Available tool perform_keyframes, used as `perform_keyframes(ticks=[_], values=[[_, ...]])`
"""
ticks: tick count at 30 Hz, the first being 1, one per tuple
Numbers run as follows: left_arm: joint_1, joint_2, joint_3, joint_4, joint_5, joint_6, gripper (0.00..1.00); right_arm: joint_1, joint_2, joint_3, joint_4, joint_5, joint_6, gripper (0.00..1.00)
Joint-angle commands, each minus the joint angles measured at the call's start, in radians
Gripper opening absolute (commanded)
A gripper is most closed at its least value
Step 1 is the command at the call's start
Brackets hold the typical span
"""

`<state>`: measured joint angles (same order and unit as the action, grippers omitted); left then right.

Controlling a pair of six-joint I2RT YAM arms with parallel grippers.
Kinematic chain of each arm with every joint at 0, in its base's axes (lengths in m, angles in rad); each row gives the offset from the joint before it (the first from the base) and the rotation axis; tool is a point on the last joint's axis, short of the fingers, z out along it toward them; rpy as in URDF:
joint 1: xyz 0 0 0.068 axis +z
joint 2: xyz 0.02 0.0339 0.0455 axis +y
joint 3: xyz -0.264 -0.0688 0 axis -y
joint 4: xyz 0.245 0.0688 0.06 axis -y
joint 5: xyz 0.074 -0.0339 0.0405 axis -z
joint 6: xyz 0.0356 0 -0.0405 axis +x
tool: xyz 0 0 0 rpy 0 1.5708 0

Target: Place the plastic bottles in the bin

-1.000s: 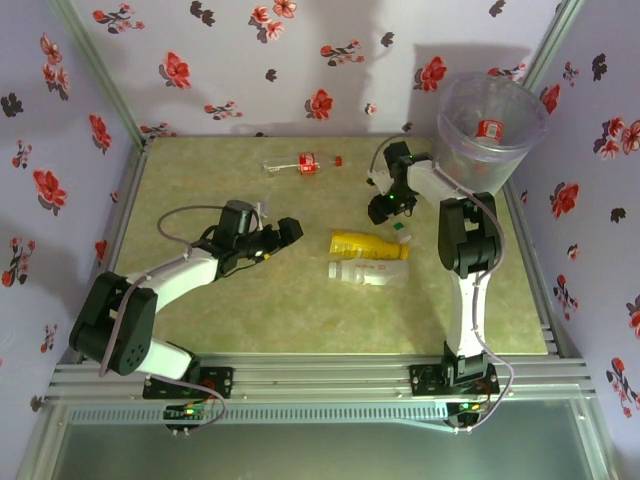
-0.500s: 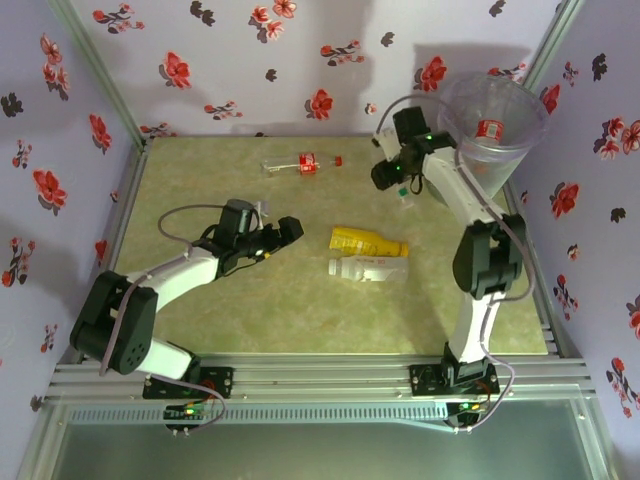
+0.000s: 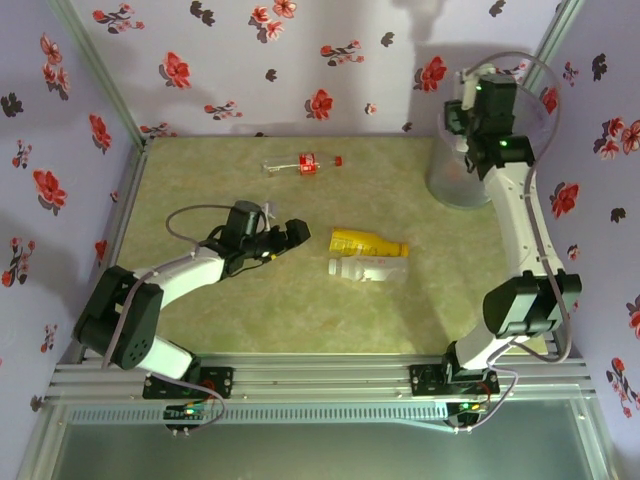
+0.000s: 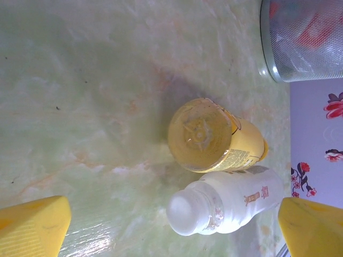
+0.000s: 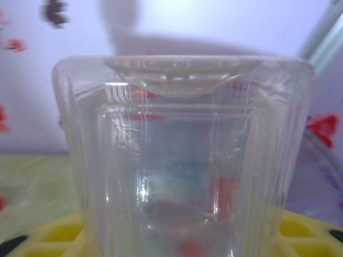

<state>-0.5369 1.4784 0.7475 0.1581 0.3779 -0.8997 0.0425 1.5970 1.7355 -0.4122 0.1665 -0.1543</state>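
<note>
We judge the step in hand to be the drop. The right pincer (image 3: 468, 110) is raised at the upper right of the top view, at the left rim of the bin (image 3: 455, 185). It is clenched on a clear bottle (image 5: 182, 155), which stands upright between the yellow fingers (image 5: 48, 235) in the right wrist view.

To do this well, we would first make sure the bottle hangs inside the rim and not above it. The bin's edge shows at the right of the wrist view, so the bottle seems close to the lip, and a release there could bounce it back onto the counter (image 3: 200, 170). We would carry it a little further over the mouth, then let go.

The left pincer (image 3: 293, 233) sits left of centre, released, its fingers well apart. It faces the yellow bottle (image 4: 214, 134) and the white bottle (image 4: 225, 206), which lie touching side by side. A red-labelled bottle (image 3: 298, 162) lies apart at the upper middle. We reckon at least three bottles remain on the counter.
</note>
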Motion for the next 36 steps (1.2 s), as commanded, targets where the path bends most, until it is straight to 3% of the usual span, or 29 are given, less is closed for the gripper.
perform_keyframes(ticks=[1,6,13,22,36], values=[[-0.005,0.004,0.015,0.025,0.01,-0.005,1.0,-0.026,-0.03,-0.07,0.248,0.042,0.03,0.54],[-0.005,0.003,0.018,0.02,0.01,-0.003,1.0,-0.066,-0.039,-0.145,0.451,0.065,0.034,0.54],[-0.006,0.002,0.02,0.014,0.01,-0.001,1.0,-0.079,-0.069,-0.188,0.554,0.058,0.058,0.54],[-0.009,0.004,0.017,0.02,0.01,-0.002,1.0,-0.086,-0.015,-0.246,0.674,0.147,-0.101,0.57],[-0.009,-0.006,0.0,0.024,0.01,0.001,1.0,-0.22,0.042,-0.307,0.731,0.034,0.034,0.54]])
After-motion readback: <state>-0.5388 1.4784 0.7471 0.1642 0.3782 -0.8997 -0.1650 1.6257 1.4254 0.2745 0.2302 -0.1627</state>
